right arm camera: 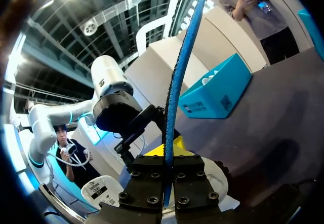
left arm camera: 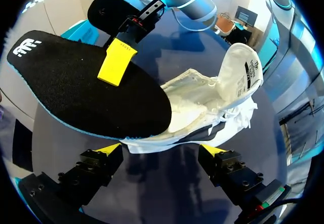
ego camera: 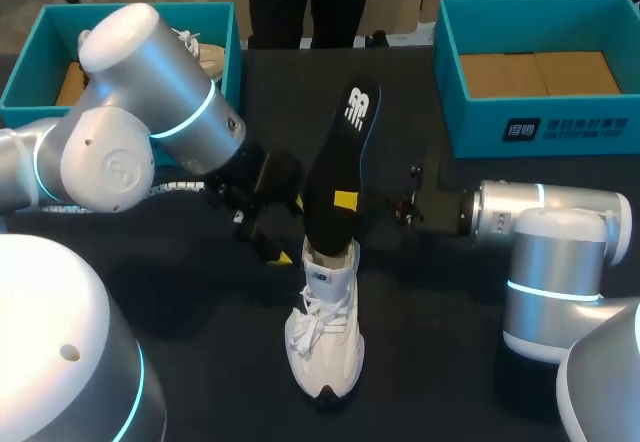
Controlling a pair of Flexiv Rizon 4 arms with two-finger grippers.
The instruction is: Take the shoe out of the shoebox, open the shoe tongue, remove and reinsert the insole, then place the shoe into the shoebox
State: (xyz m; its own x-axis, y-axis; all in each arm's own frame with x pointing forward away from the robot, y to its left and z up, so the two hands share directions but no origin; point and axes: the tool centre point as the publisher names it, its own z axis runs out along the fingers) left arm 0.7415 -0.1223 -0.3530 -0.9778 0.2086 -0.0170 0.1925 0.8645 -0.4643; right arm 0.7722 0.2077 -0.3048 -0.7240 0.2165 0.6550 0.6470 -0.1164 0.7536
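On the dark table (ego camera: 200,352), mid-way between two boxes, you have the insole (ego camera: 340,152) pinched upright over the shoe (ego camera: 325,337).

At far left, the teal left shoebox (ego camera: 232,57) holds a second pale shoe (ego camera: 205,59). Your left arm comes in from that side, and its left gripper (left arm camera: 162,150) sits just beside the heel end of the white shoe, fingers spread wide and gripping nothing. The shoe rests on its sole at centre, toe toward you, its tongue (left arm camera: 242,72) lifted clear of the opening. The black insole stands nearly upright with its lower end at that opening. Your right gripper (right arm camera: 168,145) is clamped on the insole from both faces, partway up. At far right, the right shoebox (ego camera: 450,92) stands well apart from the shoe, brown card inside.
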